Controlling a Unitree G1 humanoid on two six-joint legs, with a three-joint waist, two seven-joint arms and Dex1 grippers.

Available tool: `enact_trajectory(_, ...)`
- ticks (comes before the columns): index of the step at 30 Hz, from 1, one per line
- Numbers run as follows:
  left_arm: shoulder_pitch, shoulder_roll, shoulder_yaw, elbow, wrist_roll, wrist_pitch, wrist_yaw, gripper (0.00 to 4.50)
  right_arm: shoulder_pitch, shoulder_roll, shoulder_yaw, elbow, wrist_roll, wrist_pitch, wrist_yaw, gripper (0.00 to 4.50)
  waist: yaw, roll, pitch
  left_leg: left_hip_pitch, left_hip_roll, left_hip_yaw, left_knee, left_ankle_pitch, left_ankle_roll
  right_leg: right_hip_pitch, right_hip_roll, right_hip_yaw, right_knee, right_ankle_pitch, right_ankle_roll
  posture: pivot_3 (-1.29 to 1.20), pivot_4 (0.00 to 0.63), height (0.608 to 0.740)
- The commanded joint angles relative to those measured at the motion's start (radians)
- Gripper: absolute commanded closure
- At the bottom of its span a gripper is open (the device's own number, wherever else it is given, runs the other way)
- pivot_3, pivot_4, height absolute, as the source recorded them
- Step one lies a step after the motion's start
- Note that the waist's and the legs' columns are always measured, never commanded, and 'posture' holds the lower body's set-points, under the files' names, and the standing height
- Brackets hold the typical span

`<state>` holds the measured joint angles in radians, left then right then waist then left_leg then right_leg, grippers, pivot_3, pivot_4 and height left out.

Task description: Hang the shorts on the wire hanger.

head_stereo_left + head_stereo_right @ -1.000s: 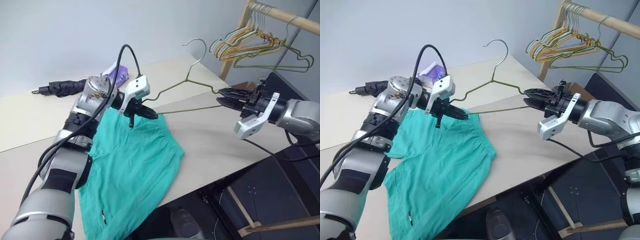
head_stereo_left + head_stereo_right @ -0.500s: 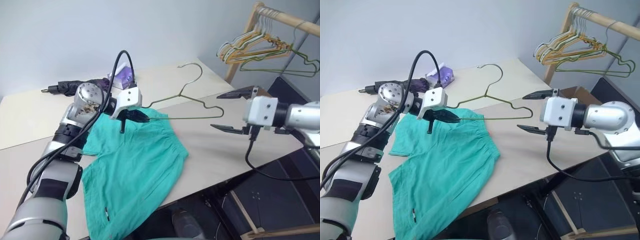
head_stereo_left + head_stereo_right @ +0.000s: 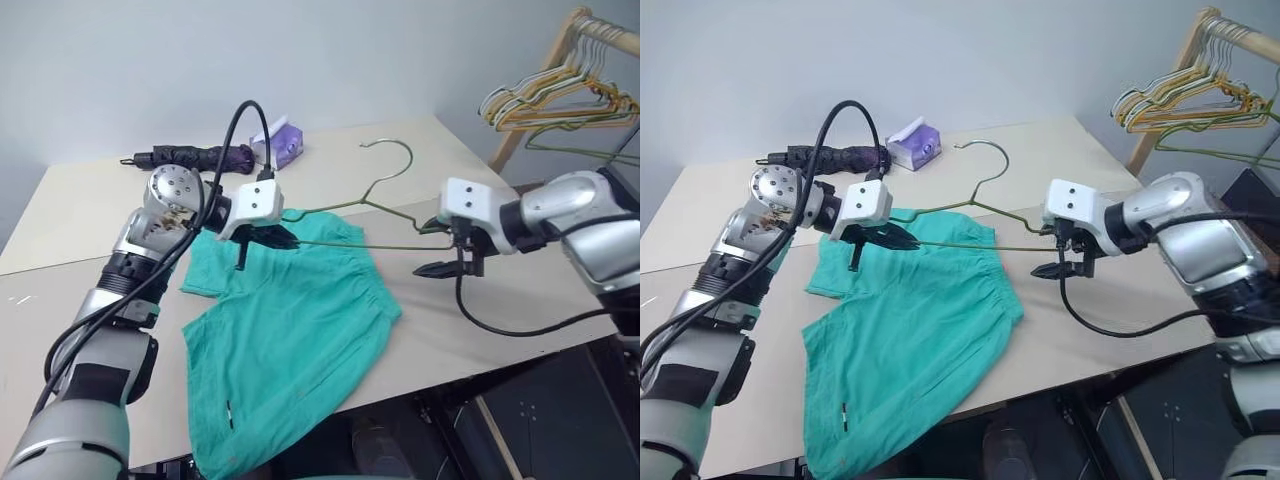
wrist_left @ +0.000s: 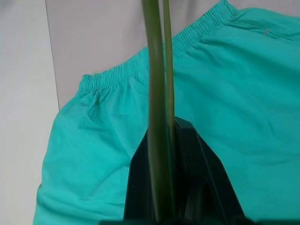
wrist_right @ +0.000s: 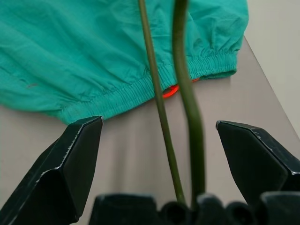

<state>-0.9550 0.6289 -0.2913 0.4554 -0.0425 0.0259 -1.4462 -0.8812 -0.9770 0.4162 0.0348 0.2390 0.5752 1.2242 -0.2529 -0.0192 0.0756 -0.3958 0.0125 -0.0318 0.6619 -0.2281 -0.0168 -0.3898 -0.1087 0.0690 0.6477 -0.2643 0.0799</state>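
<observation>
Left gripper [image 3: 283, 240] clenched on wire hanger [image 3: 385, 213]; right gripper [image 3: 437, 247] spread wide around its far-right corner; better to close firmly there before threading shorts [image 3: 290, 340]

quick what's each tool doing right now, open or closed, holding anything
Left tool: closed on the wire hanger, above the shorts.
Right tool: open, fingers either side of the hanger's wires, gripping nothing.
</observation>
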Motion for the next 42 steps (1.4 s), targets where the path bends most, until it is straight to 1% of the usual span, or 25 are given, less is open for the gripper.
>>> enact_trajectory(1,-0.005,0.006,0.03,-0.039,-0.024,0.001,-0.006,4.5,-0.036,0.02,-0.021,0.011,-0.035,0.019,0.024,0.19,0.004,0.0,0.0,0.0,0.0,0.0,0.0,0.0,0.0,0.0,0.0,0.0,0.0,0.0,0.0,-0.15,0.0,0.74)
enact_trajectory(3,-0.003,0.006,0.031,-0.044,-0.024,0.004,-0.007,4.5,-0.04,0.037,-0.024,0.019,-0.045,0.027,0.036,0.58,0.01,0.0,0.0,0.0,0.0,0.0,0.0,0.0,0.0,0.0,0.0,0.0,0.0,0.0,0.0,-0.15,0.0,0.74)
enact_trajectory(4,-0.002,0.007,0.031,-0.046,-0.024,0.004,-0.007,4.5,-0.041,0.043,-0.027,0.021,-0.049,0.031,0.04,0.88,0.011,0.0,0.0,0.0,0.0,0.0,0.0,0.0,0.0,0.0,0.0,0.0,0.0,0.0,0.0,-0.15,0.0,0.74)
enact_trajectory(8,0.0,0.007,0.031,-0.051,-0.024,0.005,-0.012,4.5,-0.046,0.068,-0.037,0.028,-0.065,0.041,0.048,2.27,0.013,0.0,0.0,0.0,0.0,0.0,0.0,0.0,0.0,0.0,0.0,0.0,0.0,0.0,0.0,-0.15,0.0,0.74)
enact_trajectory(9,0.0,0.006,0.031,-0.052,-0.024,0.005,-0.012,4.5,-0.045,0.072,-0.04,0.027,-0.067,0.041,0.05,2.55,0.014,0.0,0.0,0.0,0.0,0.0,0.001,0.0,0.0,0.0,0.0,0.0,0.0,0.0,0.0,-0.15,0.0,0.74)
enact_trajectory(11,-0.003,0.002,0.032,-0.051,-0.024,0.01,-0.009,4.5,-0.041,0.075,-0.045,0.022,-0.072,0.042,0.054,3.35,0.014,0.0,0.0,0.0,0.0,0.0,0.001,0.0,0.0,0.0,0.0,0.0,0.0,0.0,0.0,-0.16,0.0,0.74)
enact_trajectory(14,-0.001,-0.001,0.034,-0.051,-0.028,0.009,-0.005,4.5,-0.027,0.076,-0.059,0.016,-0.069,0.042,0.055,4.36,0.014,0.0,0.0,0.0,0.0,0.0,0.001,0.0,0.0,0.0,0.0,0.0,0.0,0.0,0.0,-0.16,0.0,0.74)
enact_trajectory(15,0.0,-0.002,0.037,-0.052,-0.03,0.006,-0.004,4.5,-0.022,0.075,-0.064,0.014,-0.068,0.042,0.056,4.46,0.014,0.0,0.0,0.0,0.0,0.0,0.001,0.0,0.0,0.0,0.0,0.0,0.0,0.0,0.0,-0.16,0.0,0.74)
enact_trajectory(19,0.017,-0.011,0.062,-0.037,-0.053,-0.03,-0.004,4.5,0.01,0.062,-0.095,-0.012,-0.053,0.043,0.065,4.46,0.015,0.0,0.0,0.0,0.0,0.0,0.001,0.0,0.0,0.0,0.0,0.0,0.0,0.0,0.0,-0.15,0.0,0.74)
enact_trajectory(22,0.029,-0.012,0.091,-0.01,-0.092,-0.05,-0.033,3.71,0.043,0.048,-0.124,-0.038,-0.036,0.051,0.072,4.5,0.015,0.0,0.0,0.0,0.0,-0.001,0.001,0.0,0.0,0.0,0.0,0.0,0.0,0.0,0.0,-0.15,0.0,0.74)
enact_trajectory(26,0.036,0.001,0.156,0.04,-0.142,-0.047,-0.023,2.42,0.126,0.007,-0.18,-0.096,0.005,0.087,0.083,4.5,0.018,0.0,0.0,0.0,0.0,-0.001,0.001,0.0,0.0,0.0,0.0,-0.001,0.0,0.0,0.0,-0.14,0.0,0.74)
enact_trajectory(28,0.032,0.014,0.194,0.064,-0.16,-0.021,0.002,1.85,0.19,-0.021,-0.225,-0.13,0.042,0.137,0.079,4.5,0.02,0.0,0.0,0.0,0.0,-0.001,0.001,0.0,0.0,0.0,0.0,-0.001,0.0,0.0,0.0,-0.13,0.0,0.74)
enact_trajectory(30,0.04,0.034,0.23,0.067,-0.183,0.015,0.009,1.13,0.269,-0.048,-0.28,-0.157,0.081,0.201,0.065,4.5,0.022,0.0,0.0,0.0,0.0,-0.001,0.001,0.0,0.0,0.001,0.0,-0.001,0.0,0.0,0.0,-0.13,0.006,0.74)
enact_trajectory(33,0.094,0.056,0.285,0.002,-0.246,0.104,0.016,0.15,0.403,-0.083,-0.362,-0.16,0.125,0.282,0.041,4.5,0.027,0.0,0.0,0.0,0.0,-0.001,0.001,-0.001,0.001,0.001,0.0,-0.001,0.0,0.0,0.0,-0.12,0.013,0.74)
enact_trajectory(34,0.118,0.059,0.303,-0.03,-0.27,0.129,0.021,0.03,0.436,-0.09,-0.383,-0.149,0.138,0.308,0.031,4.5,0.027,0.0,0.0,0.0,0.0,-0.001,0.001,-0.001,0.001,0.001,0.0,-0.001,0.0,0.0,0.0,-0.12,0.016,0.74)
enact_trajectory(36,0.184,0.058,0.34,-0.109,-0.313,0.15,0.039,0.03,0.481,-0.088,-0.418,-0.091,0.16,0.385,0.001,4.5,0.03,0.0,-0.001,0.001,0.0,-0.001,0.001,-0.001,0.002,0.001,0.0,0.0,0.0,0.0,0.0,-0.12,0.016,0.74)
enact_trajectory(40,0.272,0.061,0.355,-0.231,-0.342,0.152,0.058,0.03,0.503,-0.073,-0.438,0.022,0.191,0.483,-0.033,4.5,0.042,0.0,-0.001,0.003,0.0,0.0,0.001,-0.001,0.002,0.003,0.0,0.0,0.001,0.001,0.0,-0.11,0.011,0.74)
enact_trajectory(42,0.3,0.063,0.358,-0.301,-0.367,0.195,0.082,0.03,0.49,-0.055,-0.445,0.101,0.2,0.532,-0.06,4.5,0.05,0.0,-0.002,0.004,0.0,0.0,0.001,-0.001,0.002,0.004,0.0,0.0,0.001,0.001,0.0,-0.1,0.025,0.74)
